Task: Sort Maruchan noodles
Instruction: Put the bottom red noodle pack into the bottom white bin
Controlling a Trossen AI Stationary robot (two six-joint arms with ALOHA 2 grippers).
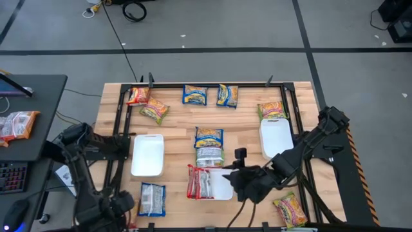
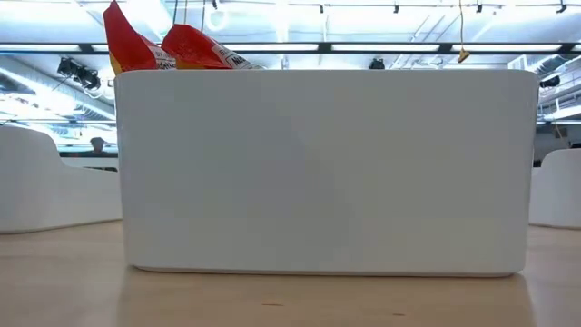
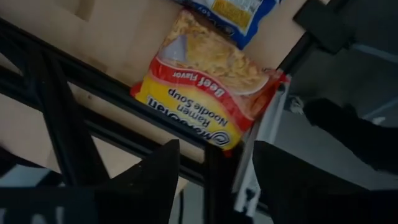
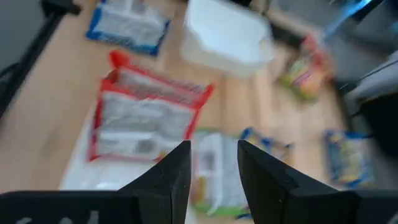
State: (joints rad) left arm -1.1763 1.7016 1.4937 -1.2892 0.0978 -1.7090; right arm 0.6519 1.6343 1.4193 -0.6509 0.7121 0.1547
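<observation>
1. My right gripper (image 4: 212,163) hung with empty fingers parted above the red-and-silver packets (image 1: 200,182) in the near tray (image 1: 223,187); a low pass might have snagged them.
2. My left gripper (image 3: 214,171), fingers apart and empty, faced a beef ramen packet (image 3: 211,93) behind black frame bars (image 3: 68,124).
3. Farther packets (image 1: 194,95) lay scattered.

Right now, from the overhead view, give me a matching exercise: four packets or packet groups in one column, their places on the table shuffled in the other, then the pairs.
1. red-and-silver packets
2. blue-and-silver packet
3. pair of blue-and-yellow packets
4. red-orange packet

A. table's top-left corner in the picture
B. side by side, middle of the top edge
C. partly on the middle white tray
D. bare wood, bottom-left corner

Pairs: 1-C; 2-D; 3-B; 4-A
</observation>
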